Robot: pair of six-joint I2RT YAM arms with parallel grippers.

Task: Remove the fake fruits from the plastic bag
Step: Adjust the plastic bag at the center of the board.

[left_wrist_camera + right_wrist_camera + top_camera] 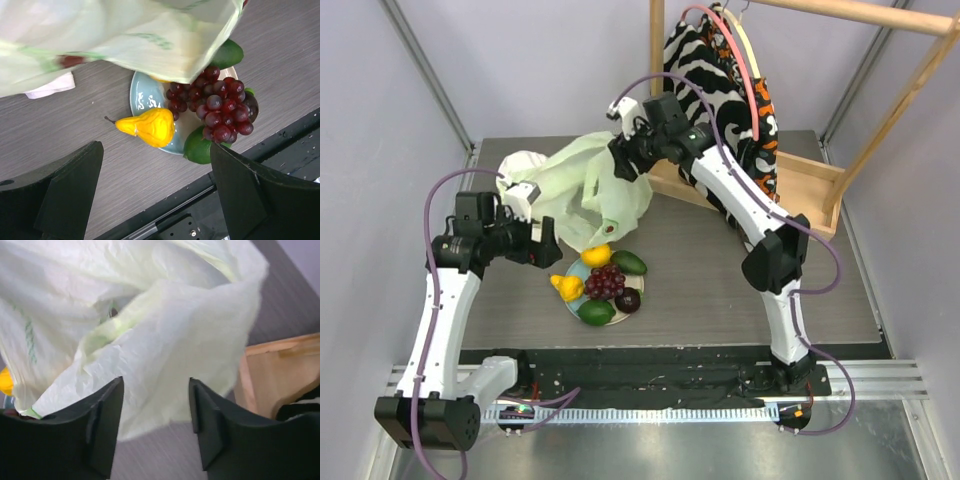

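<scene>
The pale green plastic bag (582, 185) lies crumpled at the back of the table, its lower edge hanging over the plate (576, 272). On the plate sit the fake fruits: a yellow pear (150, 126), a dark red grape bunch (217, 107), a green avocado, a green lime, a yellow-orange round fruit (595, 255) and a maroon fruit (628, 300). My right gripper (156, 382) is at the bag's top, jaws apart with a bag fold (170, 340) between them. My left gripper (156, 150) hovers wide open left of the plate, holding nothing. A reddish blot (70, 61) shows through the bag.
A white cloth (50, 87) pokes out from under the bag on the left. A wooden rack (800, 180) with a black-and-white patterned garment (715, 70) stands at the back right, close behind the right arm. The black rail (650, 365) runs along the near edge.
</scene>
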